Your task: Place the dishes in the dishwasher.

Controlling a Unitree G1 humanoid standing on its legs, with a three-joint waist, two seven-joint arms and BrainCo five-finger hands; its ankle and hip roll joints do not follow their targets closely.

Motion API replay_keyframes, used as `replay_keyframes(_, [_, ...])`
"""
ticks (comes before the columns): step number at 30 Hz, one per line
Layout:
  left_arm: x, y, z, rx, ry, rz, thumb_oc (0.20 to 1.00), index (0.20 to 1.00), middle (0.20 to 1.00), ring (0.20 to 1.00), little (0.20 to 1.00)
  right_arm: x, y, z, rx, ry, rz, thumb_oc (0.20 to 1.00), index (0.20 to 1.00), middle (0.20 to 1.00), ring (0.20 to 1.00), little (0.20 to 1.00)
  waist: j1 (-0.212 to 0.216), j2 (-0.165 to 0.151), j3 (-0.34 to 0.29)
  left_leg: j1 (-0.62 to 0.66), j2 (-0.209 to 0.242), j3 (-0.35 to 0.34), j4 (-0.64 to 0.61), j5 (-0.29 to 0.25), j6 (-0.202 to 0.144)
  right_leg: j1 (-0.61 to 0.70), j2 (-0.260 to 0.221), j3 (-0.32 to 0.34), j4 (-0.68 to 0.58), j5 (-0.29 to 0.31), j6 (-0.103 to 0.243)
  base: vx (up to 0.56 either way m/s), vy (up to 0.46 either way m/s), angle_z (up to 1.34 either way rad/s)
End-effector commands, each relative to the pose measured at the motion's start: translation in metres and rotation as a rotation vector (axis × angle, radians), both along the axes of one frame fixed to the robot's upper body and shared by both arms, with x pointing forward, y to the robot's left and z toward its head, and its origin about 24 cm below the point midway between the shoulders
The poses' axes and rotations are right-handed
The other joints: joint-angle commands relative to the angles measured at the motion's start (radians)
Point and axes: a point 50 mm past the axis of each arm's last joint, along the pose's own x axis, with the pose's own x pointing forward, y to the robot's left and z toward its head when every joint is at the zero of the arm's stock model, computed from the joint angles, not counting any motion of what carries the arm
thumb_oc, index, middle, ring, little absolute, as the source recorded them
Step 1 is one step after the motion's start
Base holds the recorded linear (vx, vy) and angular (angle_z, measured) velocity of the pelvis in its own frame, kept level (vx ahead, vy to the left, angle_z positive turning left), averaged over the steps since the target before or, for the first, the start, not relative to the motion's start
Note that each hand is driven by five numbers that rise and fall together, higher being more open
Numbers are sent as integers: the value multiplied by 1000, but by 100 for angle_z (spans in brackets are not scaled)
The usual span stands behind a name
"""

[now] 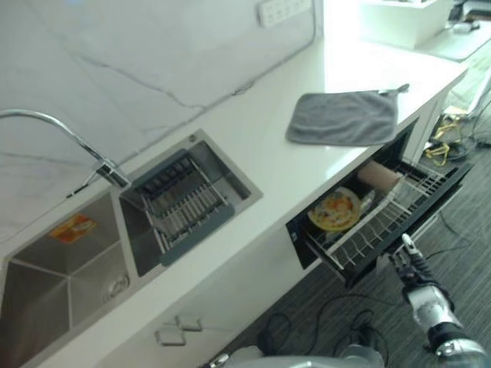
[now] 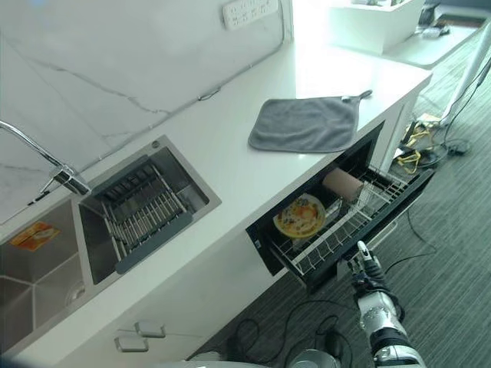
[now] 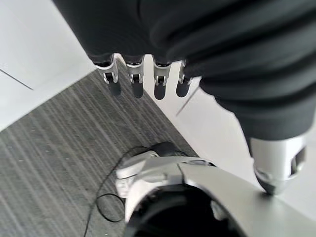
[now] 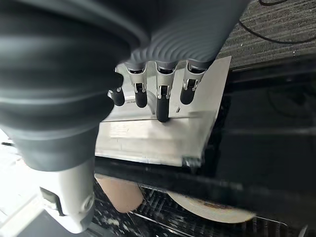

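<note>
White counter (image 1: 253,146) runs along the wall, with a steel sink (image 1: 46,284) set in at the robot's left. Dishwasher drawer (image 1: 430,201) stands pulled out under the counter, its wire rack (image 1: 368,230) exposed. Grey cloth (image 1: 343,116) lies flat on the counter above it. Yellow plate (image 1: 335,209) stands in the rack, a tan cup (image 1: 378,176) beside it. Right hand (image 1: 410,264) at the drawer's front edge, fingers straight, holding nothing. Left hand (image 3: 143,79) over carpet, fingers relaxed, empty.

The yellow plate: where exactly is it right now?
The yellow plate stands in the pulled-out dishwasher rack under the counter, beside a brown cup, below the grey cloth.
</note>
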Motion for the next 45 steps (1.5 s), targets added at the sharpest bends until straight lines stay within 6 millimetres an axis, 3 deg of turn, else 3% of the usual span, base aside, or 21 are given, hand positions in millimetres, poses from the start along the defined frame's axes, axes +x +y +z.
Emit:
replay_keyframes(1, [42,21,9,38,-96,-75,1000,1000,1000,1000,1000,79,49,58,77,-310,254,1000,1000,1000,1000,1000,40,-58,72,-5,-16,-75,32,-4,12,-23,-2,-41,117,-102,-41,-204,5,9])
replay_keyframes(2, [56,25,13,43,-143,-87,1000,1000,1000,1000,1000,100,43,93,2,-399,322,1000,1000,1000,1000,1000,57,-57,112,-48,-18,-92,40,5,12,-70,-8,-40,136,-97,-39,-209,-16,8])
replay_keyframes(5, [69,30,17,55,-181,-92,1000,1000,1000,1000,1000,119,50,125,-63,-474,411,1000,1000,1000,1000,1000,71,-65,146,-82,-15,-103,47,10,13,-106,-10,-41,151,-93,-37,-138,-25,10])
replay_keyframes(8, [74,34,19,64,-197,-79,1000,1000,1000,1000,1000,128,59,142,-104,-511,486,1000,1000,1000,1000,1000,78,-75,163,-99,-13,-108,57,11,14,-125,-9,-41,164,-92,-37,-38,-13,11])
replay_keyframes(10, [86,42,25,84,-233,-69,1000,1000,1000,1000,1000,138,77,166,-149,-577,587,1000,1000,1000,1000,1000,95,-101,188,-134,-7,-115,78,12,18,-156,-9,-47,181,-88,-34,-96,-81,4])
replay_keyframes(15, [105,47,33,107,-283,-49,1000,1000,1000,1000,1000,150,106,196,-203,-654,686,1000,1000,1000,1000,1000,118,-130,222,-169,2,-128,108,7,22,-190,-7,-56,206,-85,-31,-56,-70,12])
replay_keyframes(20, [114,46,36,116,-313,-38,1000,1000,1000,1000,1000,162,126,232,-275,-715,725,1000,1000,1000,1000,1000,150,-133,236,-188,7,-141,115,12,21,-205,-5,-72,217,-87,-32,0,0,0])
replay_keyframes(27, [114,49,37,118,-287,-10,1000,1000,1000,1000,1000,172,136,263,-316,-747,704,1000,1000,1000,1000,1000,194,-130,237,-194,8,-156,104,21,20,-201,-11,-106,229,-95,-33,-8,21,7])
replay_keyframes(32, [107,51,34,106,-249,35,1000,1000,1000,1000,1000,173,135,255,-328,-701,685,1000,1000,1000,1000,1000,199,-131,232,-186,12,-154,96,24,19,-192,-13,-120,227,-97,-32,-19,20,13])
replay_keyframes(35, [105,50,33,87,-258,83,1000,1000,1000,1000,1000,172,129,239,-313,-642,649,1000,1000,1000,1000,1000,194,-135,226,-170,21,-144,86,26,15,-179,-11,-126,223,-98,-34,-33,26,4])
replay_keyframes(39, [96,44,28,49,-261,168,1000,1000,1000,1000,1000,157,113,188,-315,-540,576,1000,1000,1000,1000,1000,172,-147,202,-137,35,-117,71,29,8,-142,-6,-136,199,-96,-37,-4,14,9])
replay_keyframes(42, [83,45,25,74,-261,211,1000,1000,1000,1000,1000,134,96,151,-320,-485,490,1000,1000,1000,1000,1000,143,-163,176,-112,50,-100,74,24,2,-115,2,-133,187,-97,-42,14,-11,18])
replay_keyframes(43, [80,44,23,70,-257,234,1000,1000,1000,1000,1000,128,96,142,-326,-465,491,1000,1000,1000,1000,1000,134,-167,169,-104,53,-96,74,22,1,-108,5,-131,183,-97,-43,19,-17,8])
replay_keyframes(45, [67,42,19,51,-242,367,1000,1000,1000,1000,1000,101,106,105,-343,-417,521,1000,1000,1000,1000,1000,100,-181,141,-75,63,-72,78,15,-1,-76,15,-123,160,-95,-49,49,-25,-6])
